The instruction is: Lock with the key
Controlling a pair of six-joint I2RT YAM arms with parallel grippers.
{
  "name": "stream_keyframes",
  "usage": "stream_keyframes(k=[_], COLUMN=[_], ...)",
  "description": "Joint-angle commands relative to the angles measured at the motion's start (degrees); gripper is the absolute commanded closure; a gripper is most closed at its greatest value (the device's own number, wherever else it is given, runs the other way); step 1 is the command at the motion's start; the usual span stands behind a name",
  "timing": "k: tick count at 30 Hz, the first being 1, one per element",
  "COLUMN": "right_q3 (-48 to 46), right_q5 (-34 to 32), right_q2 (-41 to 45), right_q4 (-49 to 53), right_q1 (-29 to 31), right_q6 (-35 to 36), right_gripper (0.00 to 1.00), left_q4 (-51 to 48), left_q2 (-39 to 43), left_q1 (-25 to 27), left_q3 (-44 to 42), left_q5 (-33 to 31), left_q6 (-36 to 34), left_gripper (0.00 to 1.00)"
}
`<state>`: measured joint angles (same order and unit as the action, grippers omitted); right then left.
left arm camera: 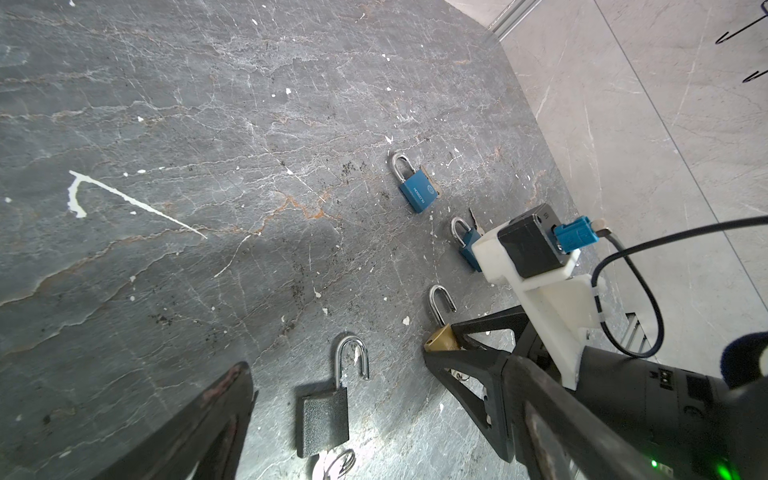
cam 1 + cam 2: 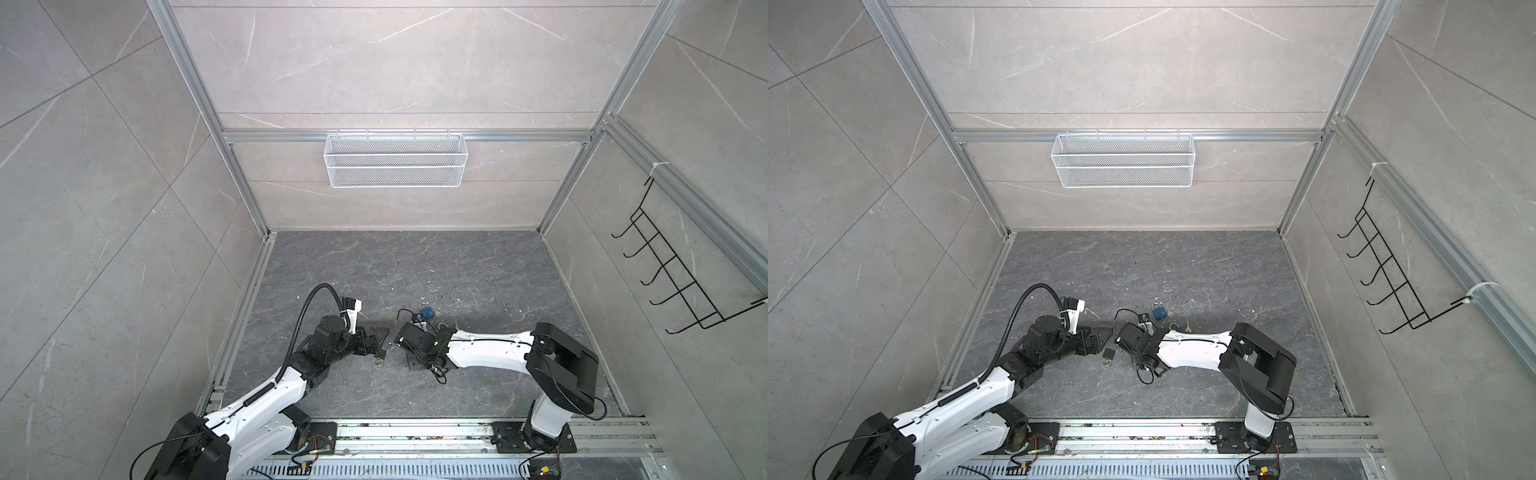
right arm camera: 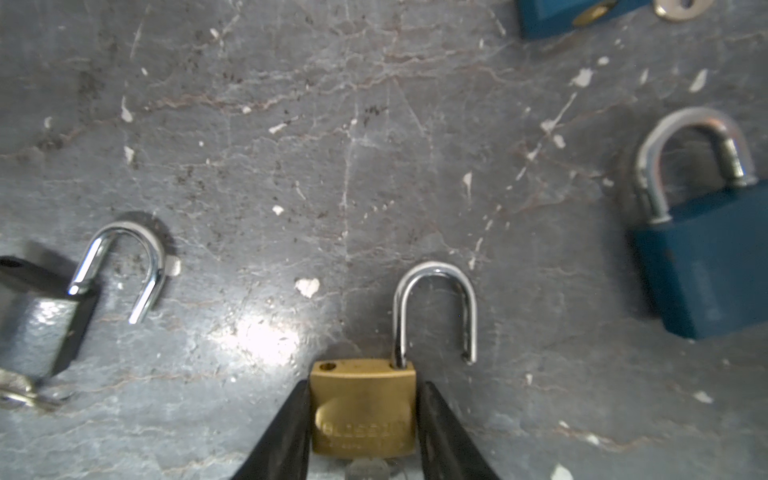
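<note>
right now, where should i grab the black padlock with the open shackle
Pinch the black rectangular padlock across its body's two long edges, coming straight down from above. It lies flat on the grey stone tabletop; its open steel shackle and key ring occupy the ends.

A robotics lab test cell. Two robot arms, left (image 2: 266, 395) and right (image 2: 490, 347), are bolted to a metal rail (image 2: 415, 432) with bare wiring showing. An aluminium frame (image 2: 407, 136) holds stone-look wall panels (image 2: 374, 62) around a dark marble-look tabletop (image 2: 415, 266). A wire basket (image 2: 392, 166) and a black hook rack (image 2: 673, 274) hang on the walls, and padlocks (image 1: 417, 193) lie on the tabletop.
</note>
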<state>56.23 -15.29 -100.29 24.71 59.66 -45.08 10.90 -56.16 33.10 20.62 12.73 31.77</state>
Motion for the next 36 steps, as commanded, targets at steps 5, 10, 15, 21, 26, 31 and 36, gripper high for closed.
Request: stream_keyframes(k=[5, 10, 15, 21, 26, 31, 36], right_q3=[-1.2, -2.81, -6.61, -11.57, -12.9, -12.64, -11.78], right_q5=[-0.69, 0.53, 1.22, 4.06, 6.94, 8.61, 9.93], right_q2=[-0.01, 2.53, 6.63, 13.58, 16.82, 18.32, 18.57], right_q4=[0.84, -1.94, -8.36, -17.54, -20.63, -21.15, -21.34], right_q1=[0.15, -0.57, -1.3, -1.3, -1.3, -1.3, -1.22], right_q6=[4.31, 8.42, 14.28, 20.46, 24.69, 26.68, 27.85], right_gripper=[0.64, 0.66, 0.68, 0.68, 0.69, 0.69, 0.69], left_q4=[5.03, 7.09, 9.13, 12.21, 16.27, 20.88, 24.18], left_q2=[-2.56, -4.27, -7.1, -12.71, -16.82, -21.17, -25.38], left_q1=[-0.31, -0.32, -0.26, -0.18, -0.11, 0.52, 1.65], left_q3=[1.31, 1.26, 1.66, 3.6, 4.91, 6.3, 8.17], left_q5=[3.47, 4.65, 6.11, 9.24, 11.02, 13.06, 14.69], left_q6=[0.68, 1.05, 2.23, 3.95, 5.98, 8.25, 10.04], left_gripper=[0.05, 0.06, 0.09, 0.13, 0.15, 0.16, 0.18])
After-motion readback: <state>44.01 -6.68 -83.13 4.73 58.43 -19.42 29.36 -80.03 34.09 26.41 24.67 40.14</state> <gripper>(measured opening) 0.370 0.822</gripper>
